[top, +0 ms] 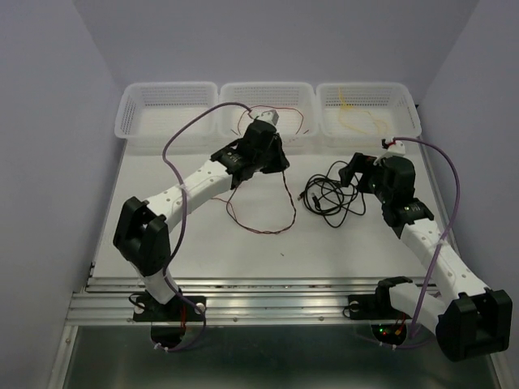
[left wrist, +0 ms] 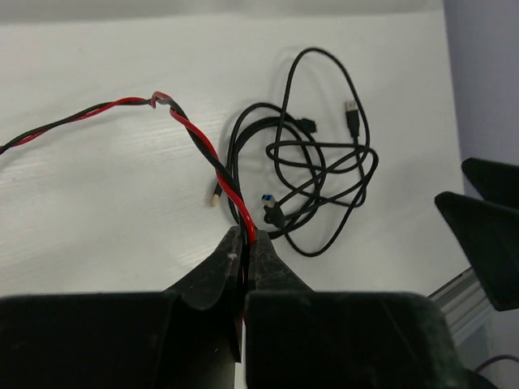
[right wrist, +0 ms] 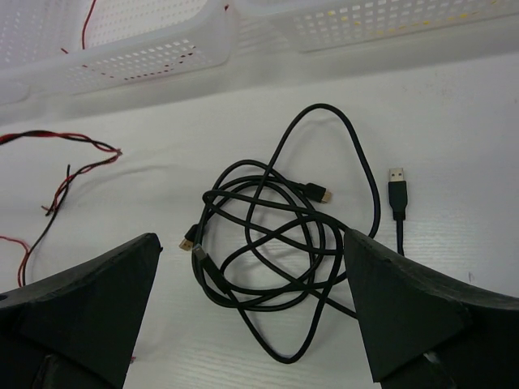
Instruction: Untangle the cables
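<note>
The red cable point(top: 293, 212), twisted with a thin black strand, loops over the white table and runs up to my left gripper. My left gripper point(top: 280, 160) is shut on it; in the left wrist view the jaws point(left wrist: 244, 237) pinch the twisted red cable point(left wrist: 203, 139). The black cable point(top: 332, 196) lies in a tangled coil with small connectors at mid-right, and also shows in the left wrist view point(left wrist: 324, 174). My right gripper point(top: 353, 175) is open just above that coil point(right wrist: 276, 235), with fingers point(right wrist: 89, 312) apart on either side. The yellow cable point(top: 355, 114) lies in the right basket point(top: 369, 86).
Three white perforated baskets stand along the back edge; the left basket point(top: 166, 87) holds nothing visible. The red cable's far end point(right wrist: 61, 142) lies left of the black coil. Thick purple arm cables arc over both arms. A metal rail runs along the near table edge point(top: 268, 296).
</note>
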Tool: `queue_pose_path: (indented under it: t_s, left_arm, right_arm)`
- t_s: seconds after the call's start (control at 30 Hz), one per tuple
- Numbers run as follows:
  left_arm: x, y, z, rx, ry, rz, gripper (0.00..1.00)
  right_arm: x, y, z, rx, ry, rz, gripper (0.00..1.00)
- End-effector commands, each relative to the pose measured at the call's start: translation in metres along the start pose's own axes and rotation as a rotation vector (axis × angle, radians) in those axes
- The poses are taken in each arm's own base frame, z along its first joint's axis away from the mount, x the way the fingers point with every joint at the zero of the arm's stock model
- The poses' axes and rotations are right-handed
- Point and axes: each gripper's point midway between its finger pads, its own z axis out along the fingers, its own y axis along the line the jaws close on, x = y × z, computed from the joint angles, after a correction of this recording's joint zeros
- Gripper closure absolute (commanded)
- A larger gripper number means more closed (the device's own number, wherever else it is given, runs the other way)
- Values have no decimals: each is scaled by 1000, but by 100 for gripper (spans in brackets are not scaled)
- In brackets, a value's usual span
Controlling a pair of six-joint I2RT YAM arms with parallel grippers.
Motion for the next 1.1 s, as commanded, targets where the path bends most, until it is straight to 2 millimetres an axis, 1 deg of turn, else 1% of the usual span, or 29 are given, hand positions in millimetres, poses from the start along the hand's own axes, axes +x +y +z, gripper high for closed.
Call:
queue_pose_path:
  t_s: [0.0,0.07,0.1,0.13,0.17,0.2,0.23,0.27,0.37,0.4,0.43,0.47,0.5,0.53,0.57,0.6,0.63,0.67,0.7,0.73,0.77,0.8,0.83,0.87,0.9,0.97,1.0,1.03,1.07]
  left_arm:
    - [-3,-37,-11,82,-26,62,90]
    - [17,-44,-4,96,23,88,88]
    - [21,-47,0,101,37,95,89]
    - [31,-43,10,86,64,99,90]
    - [37,-41,14,73,81,103,95]
    - [41,-42,18,71,93,108,96]
    - [50,-38,25,57,119,112,98]
    - [53,-39,27,53,125,117,100]
    - [67,-45,31,50,150,163,100]
    - [69,-49,29,53,150,176,94]
    - [74,-53,28,58,158,202,78]
    - [77,-52,26,46,169,208,38]
    - [77,-44,26,12,162,211,24]
    - [75,-44,20,12,154,212,16]
    - [75,-42,16,3,153,212,1]
    - [75,-34,13,-22,140,209,1]
    - [65,-37,1,-18,108,204,1]
    - [58,-29,-5,-66,74,187,1]
    - [56,-21,-10,-97,59,185,1]
    - [48,-17,-24,-117,31,177,1]
    - [38,-6,-30,-174,-11,152,1]
    - [39,7,-35,-215,-16,143,1]
    - [30,14,-48,-238,-49,118,1]
    - [29,33,-55,-305,-59,96,1]
    - [24,61,-64,-362,-75,28,1]
    - [22,98,-71,-439,-83,-44,1]
    - [34,122,-72,-476,-53,-78,1]
    - [24,145,-77,-508,-78,-142,1]
    - [26,157,-78,-525,-72,-170,1]
  right_arm:
    - [-18,10,-5,-24,-43,13,0]
    - [-20,9,-3,-18,-45,16,0]
    - [-20,10,-3,-22,-43,17,0]
    - [-19,11,-2,-26,-40,20,0]
    - [-19,13,-2,-37,-38,18,0]
    - [-19,14,-1,-42,-34,17,0]
    - [-18,16,-1,-53,-29,15,0]
    - [-18,17,-1,-60,-28,10,0]
    - [-19,22,-2,-89,-26,12,0]
    - [-19,24,-2,-95,-28,13,0]
    - [-21,25,-2,-99,-31,16,0]
    - [-22,25,-2,-98,-35,14,0]
    - [-22,24,-2,-93,-36,15,0]
    - [-24,23,-2,-86,-42,18,0]
    - [-27,21,-2,-70,-53,14,0]
    - [-29,20,-2,-67,-58,11,0]
    - [-31,20,-2,-64,-64,11,0]
    - [-32,20,-1,-62,-63,9,0]
    - [-34,21,-1,-64,-64,9,0]
    - [-35,22,0,-66,-61,9,0]
    - [-38,23,0,-68,-66,9,0]
    - [-36,22,2,-63,-58,8,0]
    - [-36,21,3,-57,-58,6,0]
    - [-37,17,4,-38,-60,6,0]
    - [-37,15,5,-26,-58,2,0]
    - [-36,11,7,-2,-56,-2,0]
    - [-34,10,8,1,-49,-2,0]
    - [-30,13,11,-5,-35,-6,0]
    - [-28,12,12,-3,-31,-6,0]
